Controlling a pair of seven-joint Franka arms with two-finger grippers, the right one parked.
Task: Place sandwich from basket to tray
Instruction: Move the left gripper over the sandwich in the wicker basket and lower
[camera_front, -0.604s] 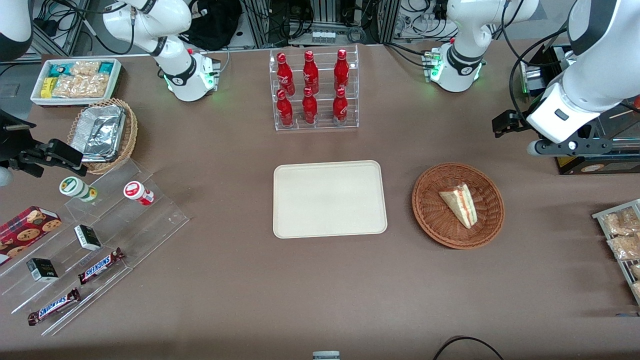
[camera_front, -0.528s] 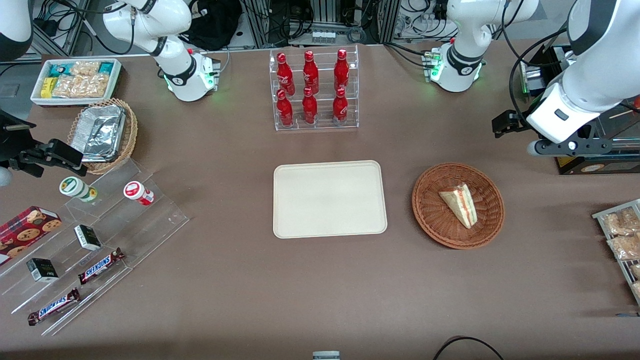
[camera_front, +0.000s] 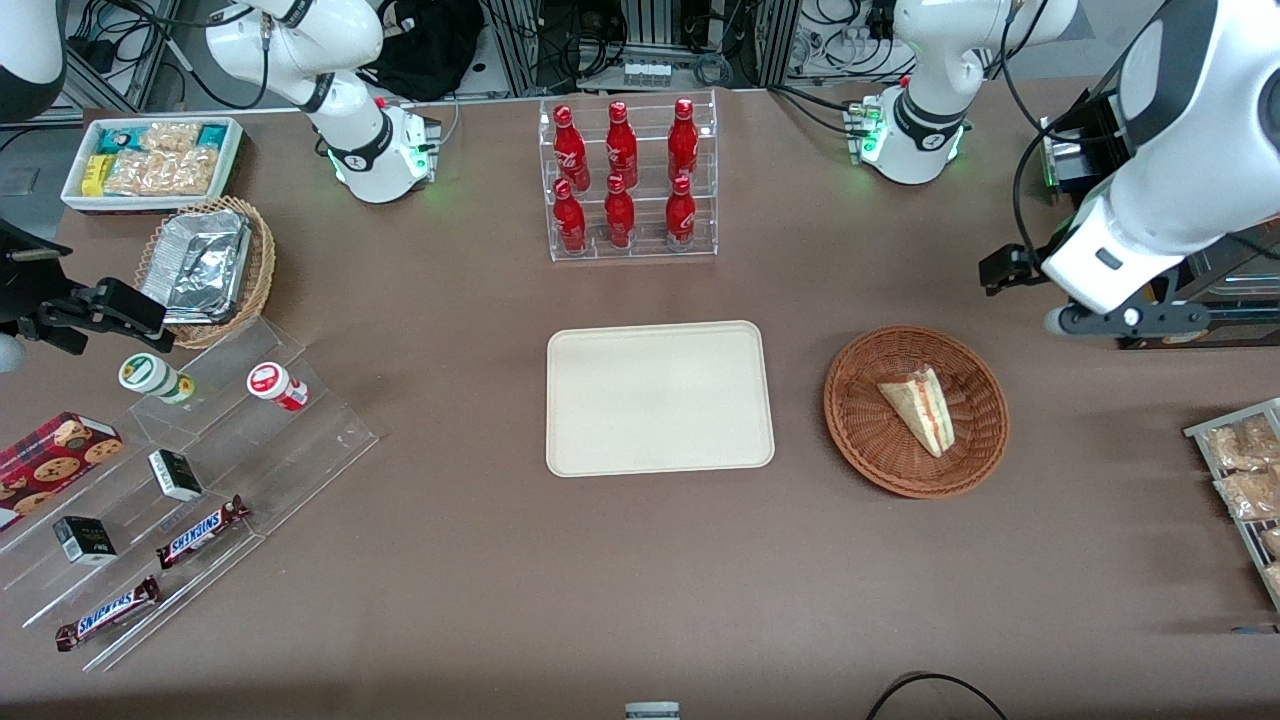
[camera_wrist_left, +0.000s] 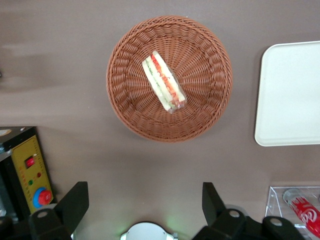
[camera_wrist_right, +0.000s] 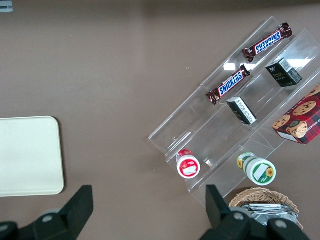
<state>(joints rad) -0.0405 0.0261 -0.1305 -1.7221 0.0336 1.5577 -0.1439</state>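
We're at the reach-in stage: the hand (camera_wrist_left: 145, 207), fingers spread apart, hangs at the right edge of the front frame, and next we drop onto the sandwich (camera_front: 922, 408) lying in the basket (camera_front: 860, 425), tray (camera_front: 660, 400) at frame center waiting.

Robotics lab bench, arm bases (camera_front: 375, 160) bolted to brown desk (camera_front: 480, 600), cable clutter (camera_front: 650, 40) along its farthest edge, staged snack displays (camera_front: 180, 480)

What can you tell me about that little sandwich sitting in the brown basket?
The sandwich is a small triangular wedge of pale bread, with red-orange and green filling showing along its cut edge. It seems wrapped in clear film. It lies in the round woven basket, beside the bare cream tray. Nothing else touches it; the pincer hangs open above, apart from it.
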